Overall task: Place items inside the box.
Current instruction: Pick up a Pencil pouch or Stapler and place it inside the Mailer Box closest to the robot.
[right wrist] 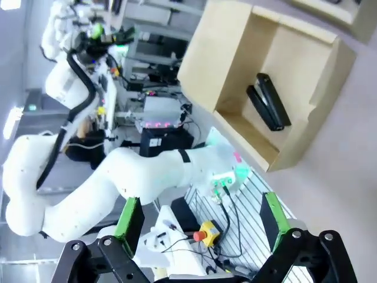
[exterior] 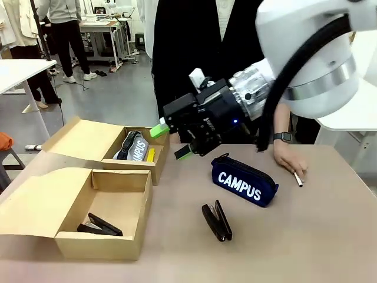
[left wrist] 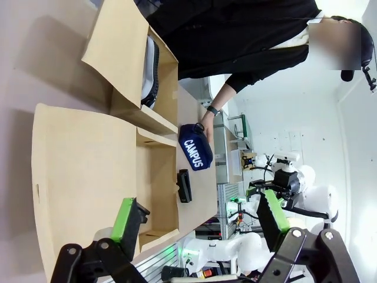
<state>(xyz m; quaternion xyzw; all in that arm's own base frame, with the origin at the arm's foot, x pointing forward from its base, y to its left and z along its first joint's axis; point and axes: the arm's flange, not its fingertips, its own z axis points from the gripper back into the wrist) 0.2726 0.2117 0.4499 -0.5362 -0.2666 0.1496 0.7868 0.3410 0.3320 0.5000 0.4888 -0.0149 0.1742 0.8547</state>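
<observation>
A navy pencil case [exterior: 244, 184] lettered "CAMPUS" lies on the table, with a black stapler [exterior: 217, 221] in front of it. My right gripper [exterior: 171, 141] hovers open and empty, left of the navy case and by the far box [exterior: 132, 166]. That box holds a grey pencil case [exterior: 134, 145] and a yellow utility knife [exterior: 151, 154]. The near box [exterior: 100, 244] holds another black stapler [exterior: 100, 224], also seen from the right wrist [right wrist: 268, 101]. My left gripper [left wrist: 199, 215] is open and empty off to the side of the near box [left wrist: 88, 165]; the navy case [left wrist: 195, 146] lies beyond.
A person stands at the far side with a hand [exterior: 288, 159] resting on the table beside a thin pen [exterior: 298, 178]. Both boxes have open flaps spread to the left. Bare table lies right of the stapler and along the front edge.
</observation>
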